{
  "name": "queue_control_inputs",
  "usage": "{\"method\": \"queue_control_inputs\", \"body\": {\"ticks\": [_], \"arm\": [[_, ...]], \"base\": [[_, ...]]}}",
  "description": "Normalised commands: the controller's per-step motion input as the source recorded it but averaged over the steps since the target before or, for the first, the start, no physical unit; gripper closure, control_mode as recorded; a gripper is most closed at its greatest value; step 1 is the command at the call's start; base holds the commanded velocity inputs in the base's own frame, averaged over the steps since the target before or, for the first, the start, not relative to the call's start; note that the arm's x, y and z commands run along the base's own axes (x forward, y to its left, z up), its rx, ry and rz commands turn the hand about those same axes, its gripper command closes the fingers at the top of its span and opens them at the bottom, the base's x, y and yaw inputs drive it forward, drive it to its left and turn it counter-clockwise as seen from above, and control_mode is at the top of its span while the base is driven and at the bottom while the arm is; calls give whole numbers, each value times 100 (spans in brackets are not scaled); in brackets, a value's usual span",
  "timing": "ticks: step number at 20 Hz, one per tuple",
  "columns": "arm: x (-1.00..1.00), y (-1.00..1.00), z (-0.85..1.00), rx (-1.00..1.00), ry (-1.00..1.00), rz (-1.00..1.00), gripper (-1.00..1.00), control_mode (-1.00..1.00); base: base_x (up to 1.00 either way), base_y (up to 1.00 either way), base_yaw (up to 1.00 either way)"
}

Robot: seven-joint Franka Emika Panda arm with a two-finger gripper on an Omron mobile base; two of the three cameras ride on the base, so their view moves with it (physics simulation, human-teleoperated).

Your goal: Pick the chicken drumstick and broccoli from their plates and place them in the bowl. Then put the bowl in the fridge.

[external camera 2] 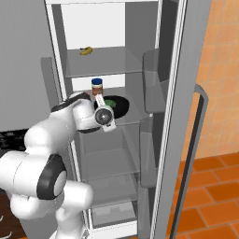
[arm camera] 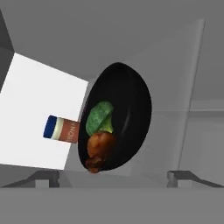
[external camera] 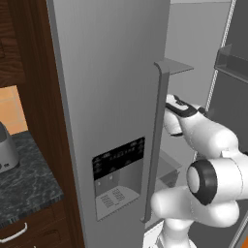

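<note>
Spotted bowl [external camera 2: 119, 106] on the middle shelf [external camera 2: 133, 120] of the fridge [external camera: 106, 97], right-hand door swung open. Found it sitting flat, toward the near edge, just right of and nearer than a blue-lidded jar [external camera 2: 97, 86]. Couldn't tell touching or apart from the jar. Noted a banana [external camera 2: 86, 50] on the shelf above, well apart.

Confirmed load through the hand camera: broccoli [arm camera: 99, 117] and drumstick [arm camera: 99, 146] both inside, lying against each other on one side of the bowl floor.

Checked hand [arm camera: 113, 177]: spread wide, nothing between the tips, short of the near rim, not touching the bowl.

Judged the placing done bar backing out. No sign of anything left to carry.

Handling notes, judged from looks only:
- Rated bowl as rigid, glossy, so probably slippery under the pads; likely breakable on a drop.
- Picked the near rim as the only sensible hold: one tip inside, one outside, pinched across the wall. Ruled out spanning the full width, too wide for the hand.
- Expected a rim pinch to let the far side droop, so recommended keeping it level and moving slowly.
- Took contents as light and loose: drumstick firm and maybe greasy, broccoli soft on top, firmer at the stalk. Expected both to roll or slide on any tilt.
- Flagged the jar as the nearest thing to knock on any re-grasp or push further in.
</note>
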Motion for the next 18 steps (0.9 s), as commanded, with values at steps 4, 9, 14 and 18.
{"method": "queue_control_inputs", "body": {"ticks": [4,9,14,18], "arm": [[-75,-11,100,-2,15,3,-100,-100],[-79,-8,100,0,22,2,-100,-100],[-93,0,78,-5,16,0,-100,-100],[-100,0,13,-10,0,0,-100,-100]], "base": [[0,0,0],[0,0,0],[0,0,0],[0,0,0]]}}
